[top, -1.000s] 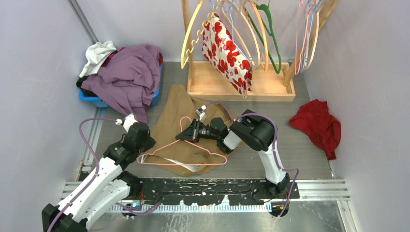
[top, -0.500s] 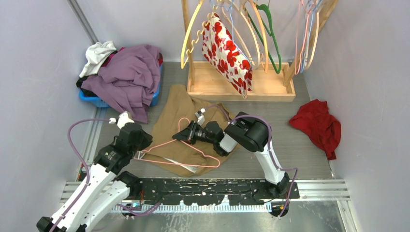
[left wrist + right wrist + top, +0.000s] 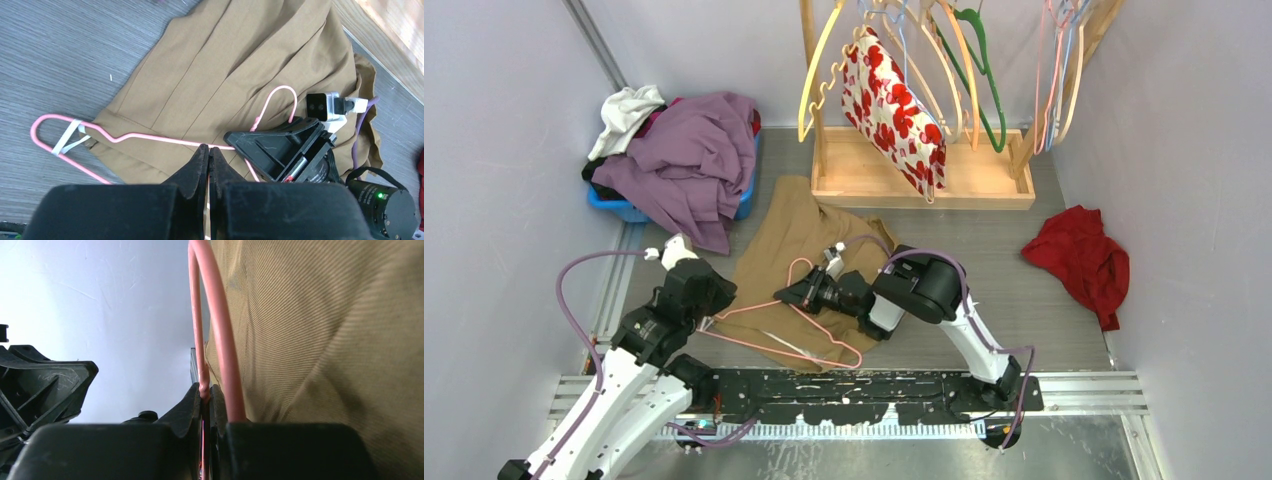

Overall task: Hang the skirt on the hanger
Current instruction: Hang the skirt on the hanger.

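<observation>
Though vague overhead, hanger (image 3: 223, 350) in hand (image 3: 206, 389)

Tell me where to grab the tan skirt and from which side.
Probably best to pinch the tan skirt at its narrow edge beside the white loop, coming in low from the left arm's side. That edge lies flat and bare, while the pink hanger and right gripper cover the middle.
</observation>
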